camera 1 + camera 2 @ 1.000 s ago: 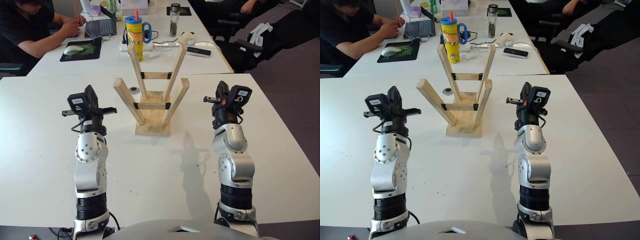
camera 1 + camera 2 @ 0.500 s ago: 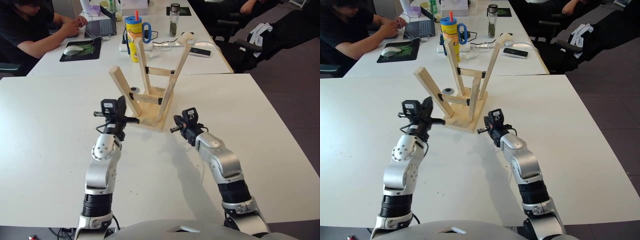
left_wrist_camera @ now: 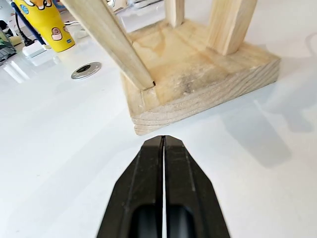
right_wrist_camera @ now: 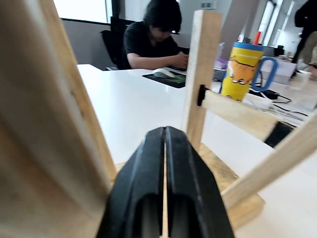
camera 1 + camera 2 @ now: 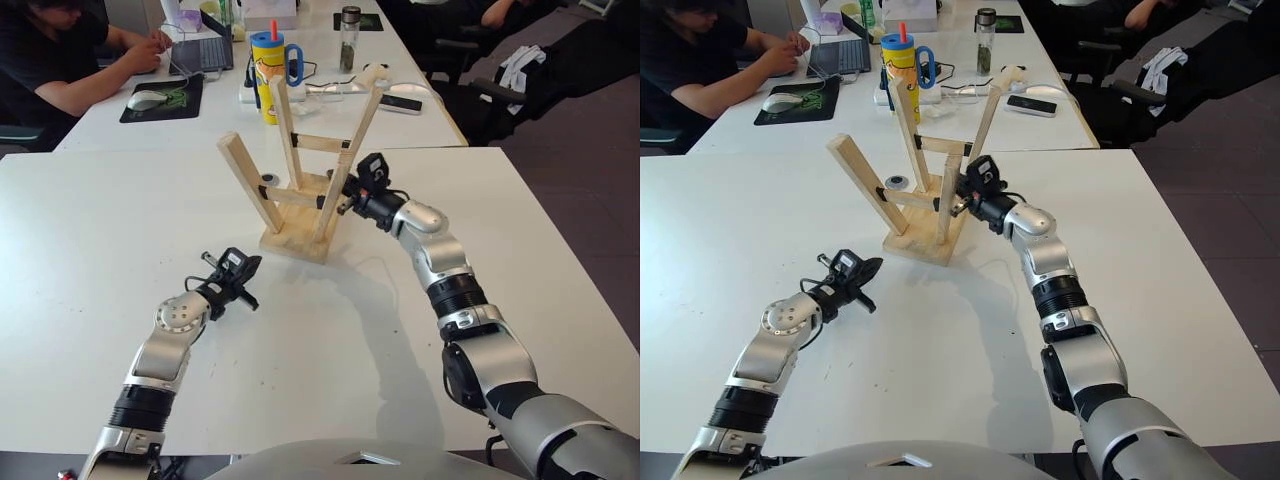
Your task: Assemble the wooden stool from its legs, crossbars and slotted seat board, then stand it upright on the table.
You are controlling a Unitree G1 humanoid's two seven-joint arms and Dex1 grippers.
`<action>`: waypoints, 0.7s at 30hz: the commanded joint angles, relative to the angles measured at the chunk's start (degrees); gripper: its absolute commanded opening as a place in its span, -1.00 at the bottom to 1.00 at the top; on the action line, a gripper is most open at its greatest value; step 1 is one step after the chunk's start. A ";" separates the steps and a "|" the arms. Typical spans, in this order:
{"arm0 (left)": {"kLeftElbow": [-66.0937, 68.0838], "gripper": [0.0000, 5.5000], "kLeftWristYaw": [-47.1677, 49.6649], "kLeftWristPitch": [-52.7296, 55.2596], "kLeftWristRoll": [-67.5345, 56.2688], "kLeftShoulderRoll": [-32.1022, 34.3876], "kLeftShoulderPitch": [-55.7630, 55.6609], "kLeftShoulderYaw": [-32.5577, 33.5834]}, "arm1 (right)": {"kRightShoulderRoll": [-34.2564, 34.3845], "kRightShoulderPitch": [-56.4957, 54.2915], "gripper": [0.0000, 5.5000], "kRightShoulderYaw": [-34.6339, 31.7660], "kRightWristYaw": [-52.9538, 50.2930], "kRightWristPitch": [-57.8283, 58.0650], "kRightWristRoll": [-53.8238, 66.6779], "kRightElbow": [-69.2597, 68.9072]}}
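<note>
The wooden stool [image 5: 300,190] stands upside down on the white table [image 5: 90,260], its seat board [image 5: 293,244] flat on the table and its legs joined by crossbars and splayed upward. My left gripper [image 5: 250,266] lies low over the table, shut and empty, a short way in front of the board's near left corner [image 3: 143,124]. My right gripper [image 5: 344,200] is shut and empty, its tips beside the stool's near right leg [image 5: 335,200], pointing in between the legs [image 4: 198,74].
A round metal grommet [image 3: 85,70] sits in the table behind the stool. On the far table stand a yellow mug [image 5: 268,60], a bottle [image 5: 349,25], a phone [image 5: 405,103] and a laptop. Open table surface spreads to both sides and in front.
My left gripper has dropped and pulled back from the stool toward the table's front. My right arm has stretched forward, bringing its gripper up to the stool's right leg. The stool has turned a little on the table.
</note>
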 commanded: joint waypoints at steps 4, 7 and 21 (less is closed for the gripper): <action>10.23 -0.99 5.25 -5.37 3.72 -0.21 -5.40 1.51 | 4.95 -0.22 -1.00 6.28 12.03 -7.36 -1.54 1.50; 12.52 -0.99 5.65 -6.31 3.36 -0.95 -5.65 1.54 | 7.80 2.45 -1.00 8.49 12.02 -7.46 -2.02 -0.67; 9.78 -0.99 9.74 -6.73 3.29 -4.32 0.73 2.40 | 6.78 31.15 -1.00 11.79 -5.50 15.50 -3.21 -41.84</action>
